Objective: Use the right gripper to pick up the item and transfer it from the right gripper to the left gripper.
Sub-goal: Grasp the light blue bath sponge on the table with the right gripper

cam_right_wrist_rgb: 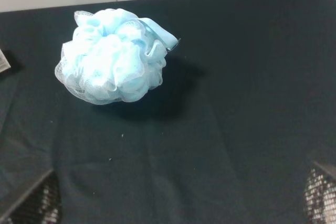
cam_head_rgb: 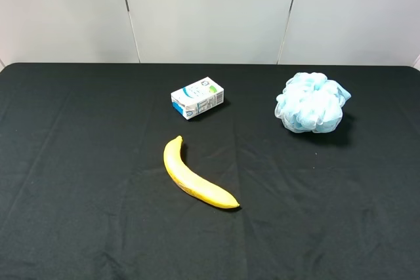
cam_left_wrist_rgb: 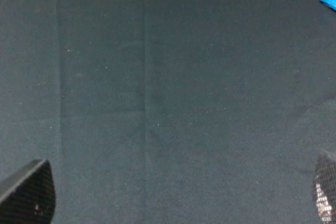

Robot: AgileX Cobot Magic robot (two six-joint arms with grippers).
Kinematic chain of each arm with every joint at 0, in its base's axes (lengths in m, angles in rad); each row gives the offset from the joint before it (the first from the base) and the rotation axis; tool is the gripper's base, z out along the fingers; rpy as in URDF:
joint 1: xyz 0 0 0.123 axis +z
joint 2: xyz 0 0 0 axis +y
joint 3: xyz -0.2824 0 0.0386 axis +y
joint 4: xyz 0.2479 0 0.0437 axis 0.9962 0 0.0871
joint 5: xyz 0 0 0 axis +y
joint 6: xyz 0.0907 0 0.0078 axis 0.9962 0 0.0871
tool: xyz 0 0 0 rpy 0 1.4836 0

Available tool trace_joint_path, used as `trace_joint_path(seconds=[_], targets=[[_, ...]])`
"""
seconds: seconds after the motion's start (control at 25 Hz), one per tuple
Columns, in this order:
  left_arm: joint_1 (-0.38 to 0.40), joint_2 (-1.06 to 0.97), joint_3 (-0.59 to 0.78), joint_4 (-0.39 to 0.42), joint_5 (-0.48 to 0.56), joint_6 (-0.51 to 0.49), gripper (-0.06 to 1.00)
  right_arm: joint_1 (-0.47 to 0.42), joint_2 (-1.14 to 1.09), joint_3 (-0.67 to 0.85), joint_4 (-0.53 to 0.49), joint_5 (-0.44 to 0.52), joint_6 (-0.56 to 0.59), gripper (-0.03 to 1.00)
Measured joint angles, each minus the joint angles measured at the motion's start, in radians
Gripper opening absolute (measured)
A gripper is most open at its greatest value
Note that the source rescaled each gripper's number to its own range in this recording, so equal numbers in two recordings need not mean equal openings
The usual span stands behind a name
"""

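Before the pickup: next, bring the wide-spread right gripper (cam_right_wrist_rgb: 176, 200) over the far-right pouf (cam_head_rgb: 312, 103) and close gently, with the equally wide, empty left gripper (cam_left_wrist_rgb: 176, 195) for the handover.

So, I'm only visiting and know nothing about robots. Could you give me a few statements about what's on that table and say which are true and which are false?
1. The bath pouf lies on the black table with nothing gripping it. True.
2. The banana rests on top of the carton. False: the two lie apart, each directly on the table.
3. The right gripper is shut on the pouf. False: it is open, and the pouf lies free ahead of it.
4. The left gripper is open, with only bare table showing between its tips. True.
5. In the high view, the pouf lies to the right of the carton. True.
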Motion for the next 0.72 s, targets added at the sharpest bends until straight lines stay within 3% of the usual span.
trace_joint_path(seconds=[0.72], targets=[[0.000,0.000,0.000,0.000,0.000,0.000,0.97,0.000,0.000,0.000,0.000,0.000,0.000,1.00]])
